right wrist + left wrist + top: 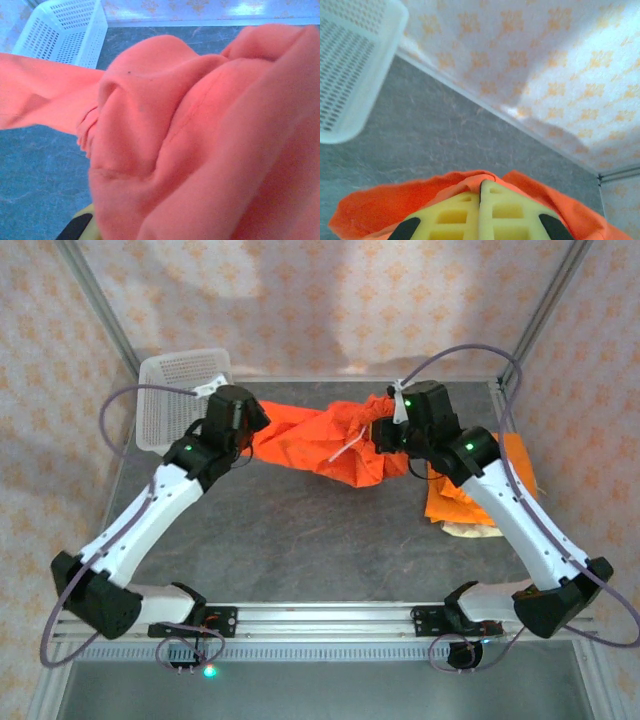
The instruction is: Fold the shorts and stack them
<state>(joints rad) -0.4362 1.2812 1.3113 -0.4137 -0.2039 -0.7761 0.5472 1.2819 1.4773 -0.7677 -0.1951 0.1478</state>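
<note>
A pair of bright orange shorts point(310, 443) hangs stretched between my two grippers above the back of the table. My left gripper point(258, 432) holds its left end. In the left wrist view the yellow fingers point(455, 215) are pressed together, and my left gripper point(481, 182) pinches a fold of the orange cloth point(380, 207) at their tips. My right gripper point(385, 438) is buried in the bunched right end. There the orange shorts point(200, 135) drape over the jaws, and just a corner of one yellow finger point(86, 226) shows. A folded orange pair point(462, 502) lies on a beige pair point(478, 530) at the right.
A white mesh basket point(180, 395) stands at the back left corner, close behind the left arm, and the basket point(350, 65) is also in the left wrist view. Patterned walls and a metal frame point(100, 310) enclose the grey table point(320, 550).
</note>
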